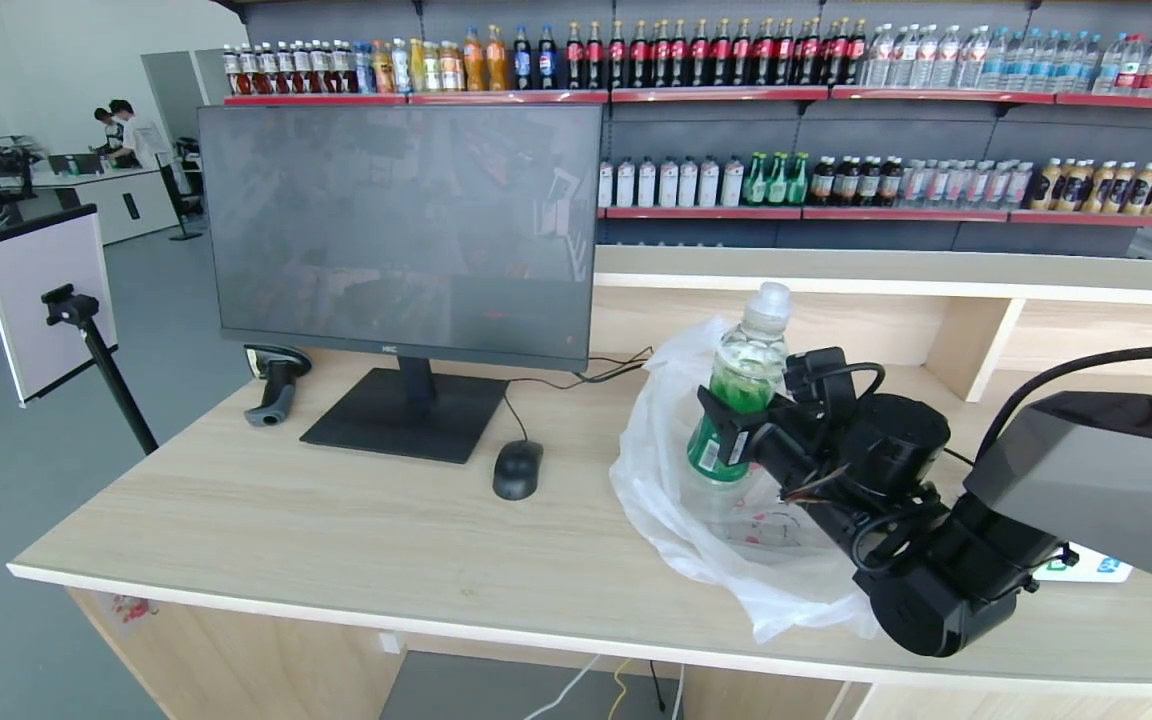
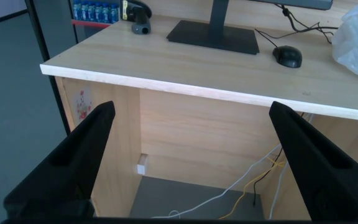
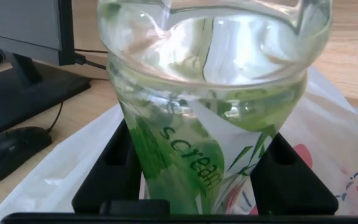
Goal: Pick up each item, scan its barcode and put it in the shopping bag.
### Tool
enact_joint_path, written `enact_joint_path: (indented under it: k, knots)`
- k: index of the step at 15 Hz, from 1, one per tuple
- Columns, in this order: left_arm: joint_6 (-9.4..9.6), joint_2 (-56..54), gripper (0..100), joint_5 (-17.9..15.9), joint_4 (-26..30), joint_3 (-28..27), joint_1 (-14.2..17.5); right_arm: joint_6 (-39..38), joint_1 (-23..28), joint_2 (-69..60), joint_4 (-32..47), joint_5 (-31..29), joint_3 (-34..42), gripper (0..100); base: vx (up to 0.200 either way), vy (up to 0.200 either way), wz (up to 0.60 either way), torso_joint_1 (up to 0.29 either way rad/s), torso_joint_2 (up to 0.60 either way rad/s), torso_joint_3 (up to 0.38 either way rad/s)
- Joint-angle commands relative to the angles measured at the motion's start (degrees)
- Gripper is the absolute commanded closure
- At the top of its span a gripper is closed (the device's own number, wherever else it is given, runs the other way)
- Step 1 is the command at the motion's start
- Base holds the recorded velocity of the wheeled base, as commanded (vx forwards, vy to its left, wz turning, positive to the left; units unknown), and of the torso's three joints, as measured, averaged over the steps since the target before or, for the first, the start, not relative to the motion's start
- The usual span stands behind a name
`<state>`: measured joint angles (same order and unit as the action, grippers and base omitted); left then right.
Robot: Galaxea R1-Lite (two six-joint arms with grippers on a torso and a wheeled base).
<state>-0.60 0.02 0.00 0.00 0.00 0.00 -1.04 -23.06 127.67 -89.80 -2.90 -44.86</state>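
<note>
A clear bottle with a green label and white cap [image 1: 744, 385] stands upright on the white plastic shopping bag [image 1: 676, 500], with my right gripper [image 1: 736, 430] shut on its lower half. In the right wrist view the bottle [image 3: 210, 93] sits between the black fingers [image 3: 114, 168], with the bag [image 3: 328, 143] underneath. My left gripper [image 2: 188, 162] is open and holds nothing, in front of the counter's front edge [image 2: 197, 90]. A black handheld barcode scanner [image 1: 274, 385] rests on the counter left of the monitor; it is also at the counter's far corner in the left wrist view [image 2: 140, 12].
A monitor [image 1: 401, 230] on a black stand and a black mouse [image 1: 517, 468] occupy the counter's middle. Cables run behind the monitor toward the bag. A raised wooden ledge [image 1: 896, 270] borders the back; drink shelves stand beyond it. A small white packet [image 1: 1086, 568] lies at the right.
</note>
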Motion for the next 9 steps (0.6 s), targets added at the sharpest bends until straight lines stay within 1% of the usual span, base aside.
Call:
enact_joint_path:
  k: [1, 9]
  knots:
    - [-0.11, -0.02, 0, 0.00, 0.00, 0.00, 0.00, -0.02, 0.04, 1.00, -0.20, 0.00, -0.49, 100, 0.000, 0.000, 0.00, 0.000, 0.00, 0.000]
    - [-0.11, -0.02, 0, 0.00, 0.00, 0.00, 0.00, -0.02, -0.05, 2.23, -0.20, 0.00, -1.63, 100, 0.000, 0.000, 0.00, 0.000, 0.00, 0.000]
